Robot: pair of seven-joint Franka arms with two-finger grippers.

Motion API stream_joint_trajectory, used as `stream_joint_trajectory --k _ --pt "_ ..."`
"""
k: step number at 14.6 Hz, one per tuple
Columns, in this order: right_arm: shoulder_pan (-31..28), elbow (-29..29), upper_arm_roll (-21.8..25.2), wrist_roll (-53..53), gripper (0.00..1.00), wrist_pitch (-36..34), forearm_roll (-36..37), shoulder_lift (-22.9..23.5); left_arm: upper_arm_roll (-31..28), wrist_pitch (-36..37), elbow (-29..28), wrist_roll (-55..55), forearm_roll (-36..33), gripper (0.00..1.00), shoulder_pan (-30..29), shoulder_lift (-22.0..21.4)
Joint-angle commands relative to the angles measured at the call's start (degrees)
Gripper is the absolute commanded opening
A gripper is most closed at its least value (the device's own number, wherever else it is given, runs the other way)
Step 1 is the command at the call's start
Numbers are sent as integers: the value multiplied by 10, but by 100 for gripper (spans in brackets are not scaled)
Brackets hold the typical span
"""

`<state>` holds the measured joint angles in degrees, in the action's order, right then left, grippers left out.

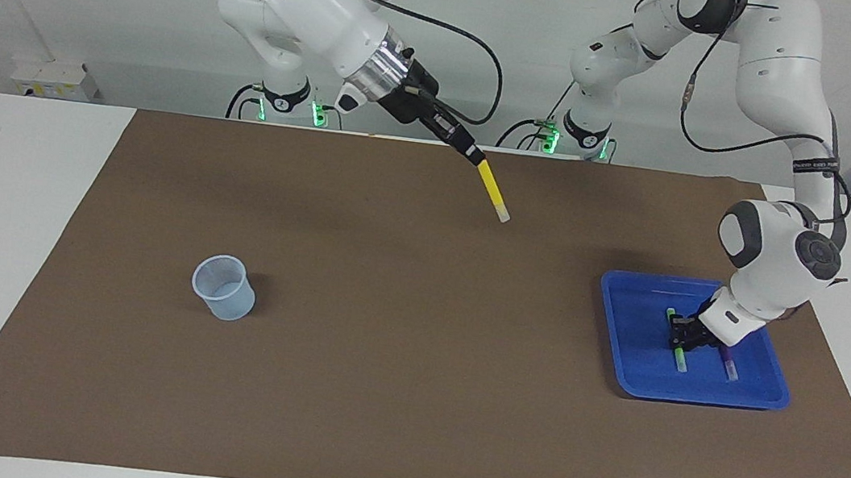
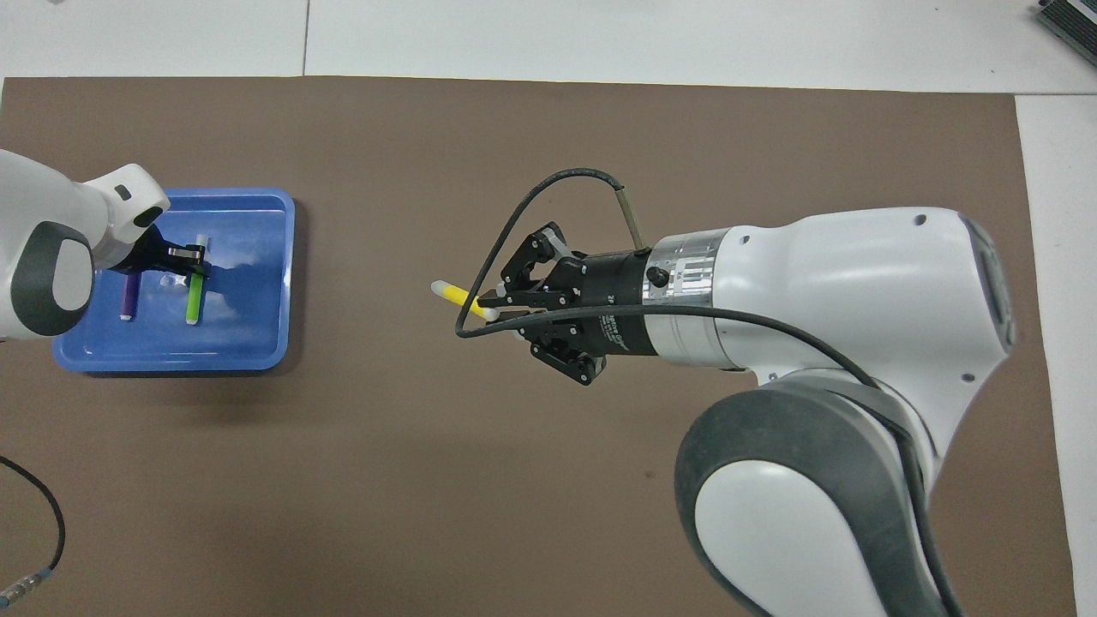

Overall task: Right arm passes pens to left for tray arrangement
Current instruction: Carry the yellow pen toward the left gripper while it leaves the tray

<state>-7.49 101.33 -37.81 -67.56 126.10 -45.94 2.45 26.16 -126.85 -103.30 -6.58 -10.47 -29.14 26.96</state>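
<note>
My right gripper [image 1: 474, 158] hangs over the middle of the brown mat, shut on the yellow pen [image 1: 494, 193], which slants down with its whitish tip lowest. From overhead the same gripper [image 2: 490, 307] holds the yellow pen [image 2: 454, 294] pointing toward the tray. The blue tray [image 1: 698, 396] sits at the left arm's end of the table. My left gripper [image 1: 680, 335] is down inside it, around the green pen [image 1: 677, 355] that lies on the tray floor. The purple pen [image 1: 728, 365] lies beside the green one. Overhead shows the left gripper [image 2: 192, 262], green pen [image 2: 194, 302], purple pen [image 2: 128, 296] and tray [image 2: 257, 356].
A small translucent bluish cup [image 1: 223, 287] stands upright on the mat toward the right arm's end. The brown mat [image 1: 406, 399] covers most of the white table. A black cable [image 2: 38, 548] fixed to the left arm hangs in the air.
</note>
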Motion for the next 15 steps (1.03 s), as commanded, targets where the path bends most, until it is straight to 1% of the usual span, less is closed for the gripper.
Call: stream_joint_trajectory --k 1,3,6,9,10,13,15 --pt "9 -6 -2 -14 0 24 -13 15 4 -14 -16 1 -10 100 7 -12" --pt "16 -10 -2 -16 0 31 -14 19 4 -16 -16 4 -10 100 9 -12" --pt "27 -16 -2 -29 0 59 -13 33 4 -15 -10 3 -10 100 4 -13" --pt "44 -30 -2 -35 0 67 -13 52 6 -18 12 3 -11 100 9 -22" --pt "45 -32 -2 -35 0 72 -12 57 10 -17 19 -2 -11 100 13 -29" --pt "46 -33 -2 -35 0 74 -12 64 11 -16 18 -13 -11 100 41 -69" --pt "46 -35 -2 -35 0 78 -12 67 11 -15 18 -10 -11 100 44 -78"
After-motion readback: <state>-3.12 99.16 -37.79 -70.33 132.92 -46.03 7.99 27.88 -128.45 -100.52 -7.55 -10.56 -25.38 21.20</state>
